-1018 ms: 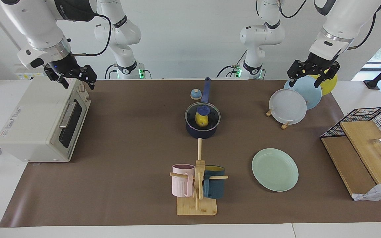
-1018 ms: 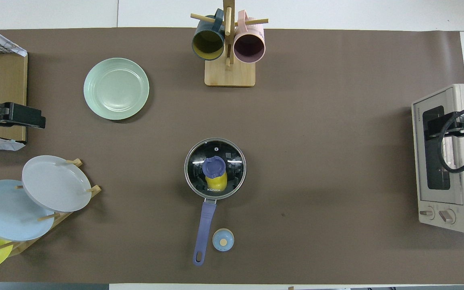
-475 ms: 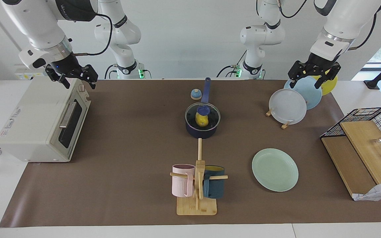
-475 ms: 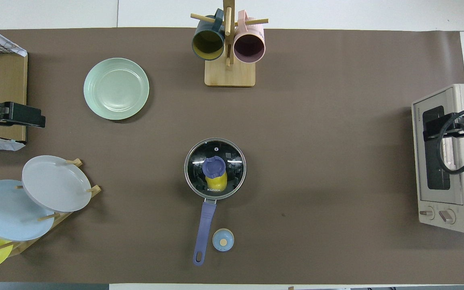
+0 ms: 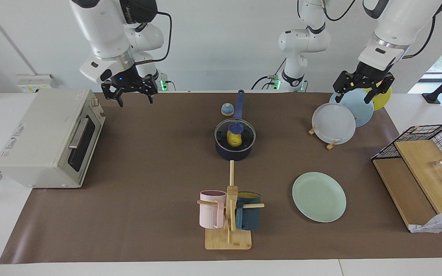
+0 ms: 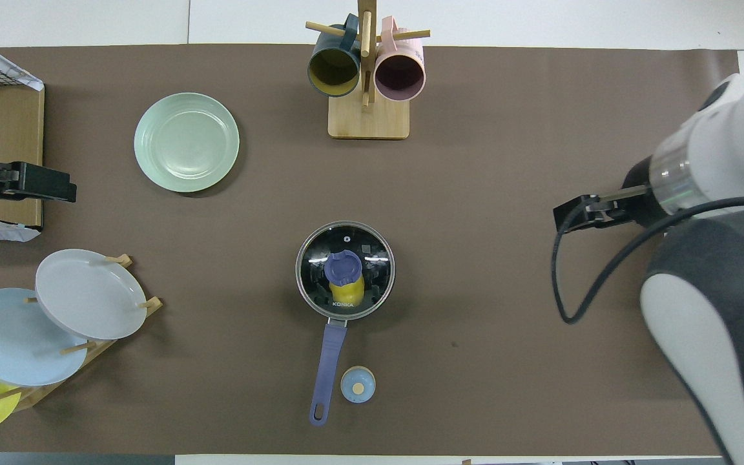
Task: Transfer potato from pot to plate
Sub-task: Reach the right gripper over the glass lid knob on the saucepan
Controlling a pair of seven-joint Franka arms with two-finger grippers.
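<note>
The potato (image 5: 234,138) sits inside the pot (image 5: 235,150) at mid-desk, under a glass lid (image 6: 345,269) with a blue knob (image 6: 342,267), so the lid probably has to come off before anything can be lifted out. The pot's handle (image 6: 327,371) points toward the robots, beside a small blue cap (image 6: 358,385). The plate (image 5: 319,196) lies bare on the desk, farther from the robots and toward the left arm's end, with clear room to receive the potato. The right gripper (image 5: 130,91), fingers apart and empty, hangs over the desk between the oven (image 5: 48,138) and the pot (likely the lid-lifter). The left gripper (image 5: 363,85), also apart and empty, waits near the plate rack (image 5: 322,138).
</note>
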